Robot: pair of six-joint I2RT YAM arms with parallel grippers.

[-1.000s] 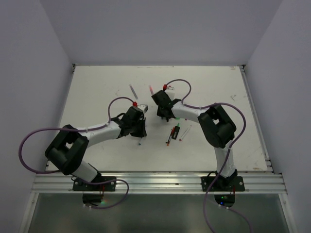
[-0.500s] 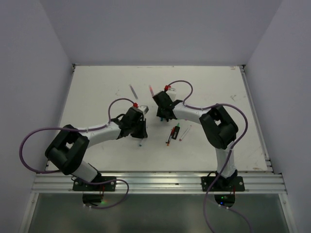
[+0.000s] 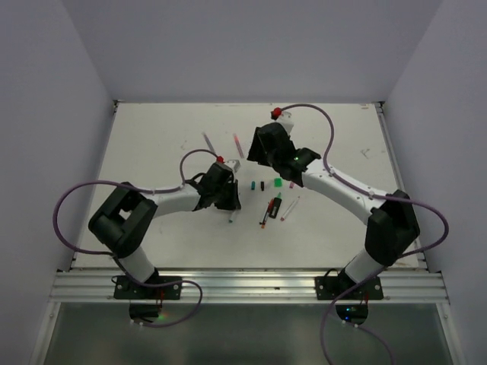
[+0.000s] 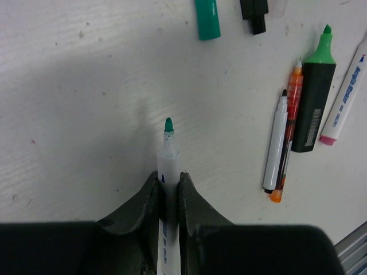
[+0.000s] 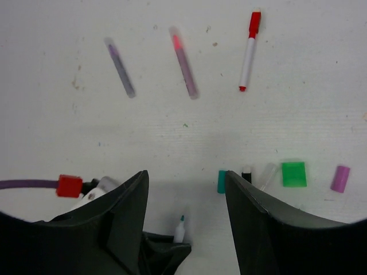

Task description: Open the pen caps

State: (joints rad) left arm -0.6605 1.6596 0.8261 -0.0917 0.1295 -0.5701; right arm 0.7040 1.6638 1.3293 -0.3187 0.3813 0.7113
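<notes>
Fingers (image 4: 146, 200) of our left gripper (image 4: 168, 182) pinch the teal pen (image 4: 168, 154) (its tip is bare now); the right gripper (image 5: 184, 177) has spread its fingers (image 5: 129, 215) and drawn back, leaving the teal cap (image 4: 207, 17) near the highlighter (image 4: 313, 103). We count one more pen opened.

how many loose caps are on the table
5, in one row, left to right in the right wrist view: teal cap, black cap, clear cap, green cap, purple cap. Others may be hidden.

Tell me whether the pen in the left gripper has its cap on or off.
Off: the pen in the left gripper shows a bare teal tip, and a teal cap lies apart.
</notes>
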